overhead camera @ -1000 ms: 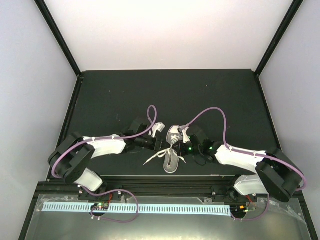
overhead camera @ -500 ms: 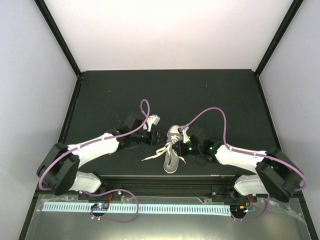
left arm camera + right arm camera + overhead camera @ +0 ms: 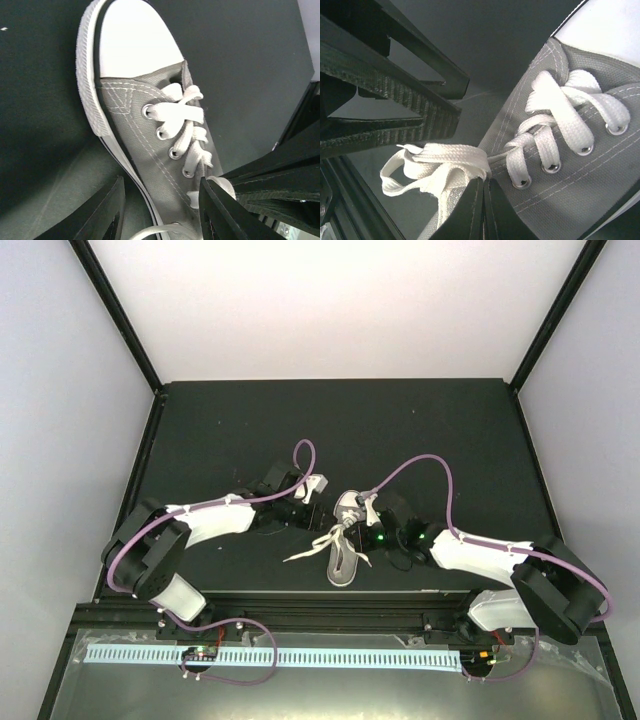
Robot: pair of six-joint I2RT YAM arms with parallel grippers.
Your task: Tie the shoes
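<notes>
The grey sneaker (image 3: 345, 540) lies on the black table with its white toe cap pointing away from the arm bases. Its white laces (image 3: 310, 548) trail off to the left. My left gripper (image 3: 318, 512) is open at the shoe's left side. In the left wrist view its fingers (image 3: 107, 215) straddle the shoe (image 3: 150, 130) near the eyelets, and a lace runs between them. My right gripper (image 3: 358, 525) is at the shoe's right side. In the right wrist view it (image 3: 484, 195) is shut on a bunch of laces (image 3: 435, 165) above the shoe's tongue (image 3: 580, 150).
The table's near edge, a black rail (image 3: 340, 595), lies just behind the shoe's heel. Purple cables (image 3: 430, 465) arch above both wrists. The other arm's black fingers (image 3: 395, 100) are close on the left in the right wrist view.
My left arm swung out and back, and its gripper now sits slightly farther from the bases beside the shoe. The trailing lace shifted a little left. The right arm has not moved.
</notes>
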